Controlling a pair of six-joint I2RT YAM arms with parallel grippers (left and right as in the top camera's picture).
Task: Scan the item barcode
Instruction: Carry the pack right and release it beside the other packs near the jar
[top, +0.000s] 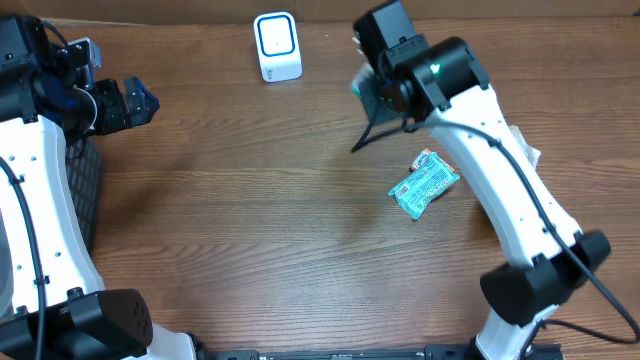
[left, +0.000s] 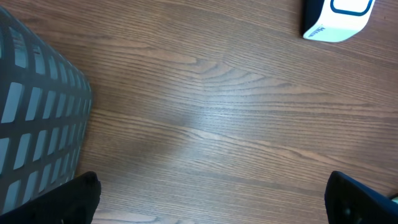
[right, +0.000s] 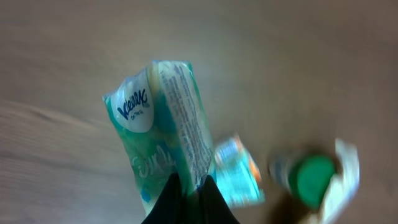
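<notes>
Two black fingers (right: 171, 205) of the right gripper (right: 189, 186) are seen clenched on the near end of a tissue pack (right: 165, 124), which is held clear of the table (right: 62, 62). From the fingertips the pack's long axis runs straight away from the jaws, with the far end leaned a little to the left in the right wrist view. Its wrapper is teal and white. A white oval with a blue brand name is carried at the far end, and a pale panel of fine print runs down the face to the right. No barcode can be made out on the faces shown. Beyond the jaws and lower, a teal packet (top: 425, 185) lies flat on the wood, and a blurred green-topped thing (right: 314, 177) is seen just beside it. The white and blue scanner (top: 277, 45) stands upright well apart from the right jaws, off toward the left arm's side. The left gripper (left: 214, 202) is spread wide with only bare wood between its fingertips (left: 81, 199). A dark mesh basket (left: 37, 124) is found just outside its left fingertip.
</notes>
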